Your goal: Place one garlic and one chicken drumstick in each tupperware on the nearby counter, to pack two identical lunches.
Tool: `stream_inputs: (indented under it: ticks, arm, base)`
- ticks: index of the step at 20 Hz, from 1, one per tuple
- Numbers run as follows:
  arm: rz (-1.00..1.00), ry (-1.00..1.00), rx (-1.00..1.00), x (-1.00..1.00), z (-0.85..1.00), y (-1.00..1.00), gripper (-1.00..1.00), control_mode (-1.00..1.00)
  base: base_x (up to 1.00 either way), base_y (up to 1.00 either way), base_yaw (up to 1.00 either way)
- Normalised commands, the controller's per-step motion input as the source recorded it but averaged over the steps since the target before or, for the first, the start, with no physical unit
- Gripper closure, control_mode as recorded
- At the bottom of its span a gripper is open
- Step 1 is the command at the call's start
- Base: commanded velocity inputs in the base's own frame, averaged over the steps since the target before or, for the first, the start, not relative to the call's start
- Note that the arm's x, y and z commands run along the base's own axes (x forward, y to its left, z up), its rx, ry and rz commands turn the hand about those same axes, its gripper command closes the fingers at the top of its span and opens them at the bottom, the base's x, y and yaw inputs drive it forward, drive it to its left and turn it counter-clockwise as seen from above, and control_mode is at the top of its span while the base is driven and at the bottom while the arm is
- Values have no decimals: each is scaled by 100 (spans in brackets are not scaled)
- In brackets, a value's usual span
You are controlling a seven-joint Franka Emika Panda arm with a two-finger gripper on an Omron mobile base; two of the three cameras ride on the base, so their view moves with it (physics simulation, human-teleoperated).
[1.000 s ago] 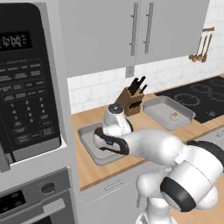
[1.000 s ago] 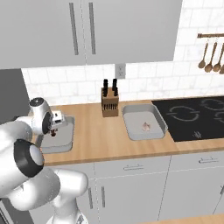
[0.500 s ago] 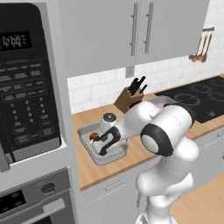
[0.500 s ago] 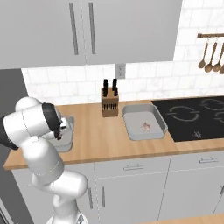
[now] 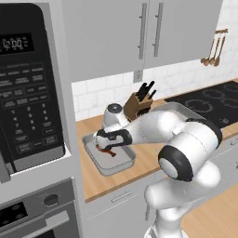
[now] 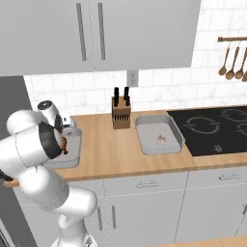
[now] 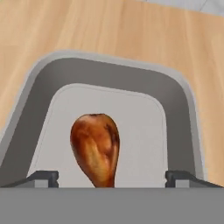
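Observation:
A glossy red-brown chicken drumstick lies on the floor of the left grey tupperware, fat end away from the hand. My gripper hangs just above it, open. Its fingertips stand wide on either side, clear of the meat. From the base, the gripper is low over this tupperware, with the drumstick under it. The arm covers part of the same tupperware in the right base view. A second tupperware to the right holds a pale garlic. Both stand on the wood counter.
A knife block stands at the wall between the two trays. The black cooktop lies right of the second tray. A tall oven and microwave unit closes off the counter's left end. Wall cabinets hang overhead.
The arm stayed over the left tray. The gripper went from shut to open, and the drumstick now lies loose on the tray floor.

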Motion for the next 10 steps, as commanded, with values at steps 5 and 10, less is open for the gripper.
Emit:
stream_inputs:
  ticks: [5, 10]
  arm:
    - [-1, -20, 4, -100, 85, -56, -100, -100]
    - [-7, -18, 8, -100, 100, -57, -100, -100]
  base:
    - [0, 0, 0]
    - [0, 0, 0]
